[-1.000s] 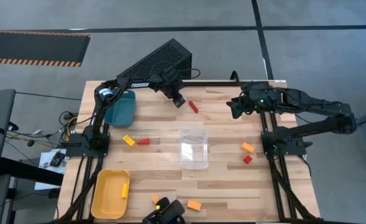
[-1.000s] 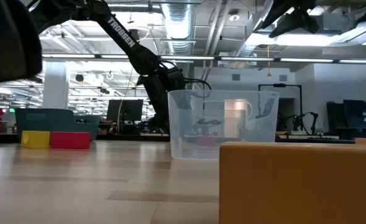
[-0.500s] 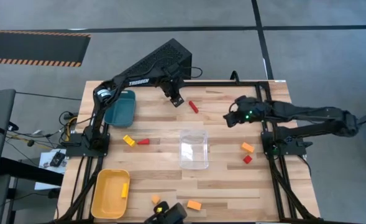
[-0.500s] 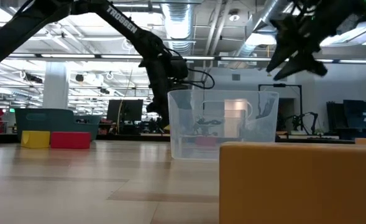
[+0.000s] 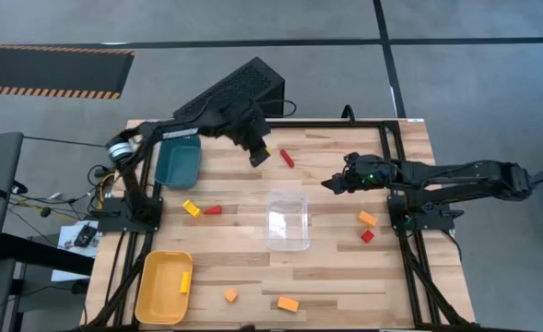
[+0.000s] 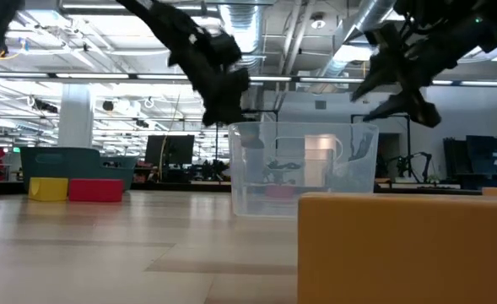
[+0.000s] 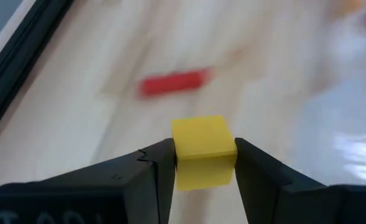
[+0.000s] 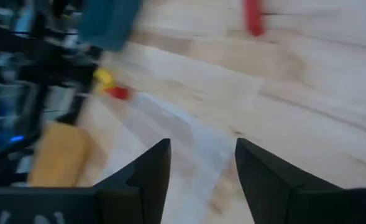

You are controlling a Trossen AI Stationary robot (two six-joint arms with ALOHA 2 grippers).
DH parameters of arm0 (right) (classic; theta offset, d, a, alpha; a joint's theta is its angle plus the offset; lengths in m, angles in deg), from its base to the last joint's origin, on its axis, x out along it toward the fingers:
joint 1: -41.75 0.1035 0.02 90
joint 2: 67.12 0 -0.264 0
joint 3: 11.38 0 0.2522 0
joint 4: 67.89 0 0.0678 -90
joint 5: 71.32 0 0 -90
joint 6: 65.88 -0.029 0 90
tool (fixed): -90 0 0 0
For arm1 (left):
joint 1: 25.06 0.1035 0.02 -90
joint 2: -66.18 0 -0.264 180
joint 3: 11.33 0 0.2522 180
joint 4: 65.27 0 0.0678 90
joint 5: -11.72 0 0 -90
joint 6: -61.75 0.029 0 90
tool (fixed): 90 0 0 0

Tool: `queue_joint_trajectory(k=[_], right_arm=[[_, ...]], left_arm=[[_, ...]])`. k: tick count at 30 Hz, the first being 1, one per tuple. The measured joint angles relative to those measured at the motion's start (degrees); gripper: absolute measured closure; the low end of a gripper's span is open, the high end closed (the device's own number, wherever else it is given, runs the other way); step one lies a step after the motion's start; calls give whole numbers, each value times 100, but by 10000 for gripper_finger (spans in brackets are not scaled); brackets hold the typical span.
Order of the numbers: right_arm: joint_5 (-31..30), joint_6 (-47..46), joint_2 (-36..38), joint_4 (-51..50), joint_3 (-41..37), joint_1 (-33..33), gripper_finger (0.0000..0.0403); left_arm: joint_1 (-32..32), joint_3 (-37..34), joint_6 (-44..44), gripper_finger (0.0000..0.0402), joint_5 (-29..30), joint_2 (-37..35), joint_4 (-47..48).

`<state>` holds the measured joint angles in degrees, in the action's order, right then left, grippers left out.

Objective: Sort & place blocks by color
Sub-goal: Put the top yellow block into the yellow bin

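surface [image 5: 336, 277]: clear box [image 5: 288, 221] seen at centre | teal tray [image 5: 179, 162] at far left corner, yellow tray [image 5: 163, 286] at near left corner | left tool [image 7: 202, 163]: yellow block [image 7: 202, 148] clamped, held above far edge beside red bar [image 5: 288, 159] | right tool [image 8: 201, 163]: jaws parted, nothing held, right of box | other blocks scattered along left, right and near edges

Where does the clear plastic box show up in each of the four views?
High view: clear plastic box stands mid-table, between the two arms.
Low view: the box stands at centre, behind an orange block close to the lens.
Left wrist view: only a pale blur at the right edge; cannot tell if it is the box.
Right wrist view: a blurred clear shape just beyond the fingers, probably the box.
Shared landmark: the red bar near the table's far edge.
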<state>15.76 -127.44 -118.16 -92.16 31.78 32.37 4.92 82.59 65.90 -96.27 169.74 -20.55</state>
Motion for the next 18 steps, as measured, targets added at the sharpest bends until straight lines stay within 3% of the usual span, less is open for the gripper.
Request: queue_joint_trajectory(k=[6,9,13,18], right_arm=[[1211,-74,-308,2155,-316,-416,149],[1757,350,-714,3193,-309,-529,143],[1906,1167,-1343,4290,-53,-483,149],[1839,3184,-1882,4019,744,-174,163]], left_arm=[[-533,-932,204,286,-484,-1344,-1048],[-759,-1101,-51,285,-553,-1768,-1384],[-952,-1143,-1061,278,-757,-1966,-1631],[-1041,-1151,-2894,276,-1592,-1918,-1597]])
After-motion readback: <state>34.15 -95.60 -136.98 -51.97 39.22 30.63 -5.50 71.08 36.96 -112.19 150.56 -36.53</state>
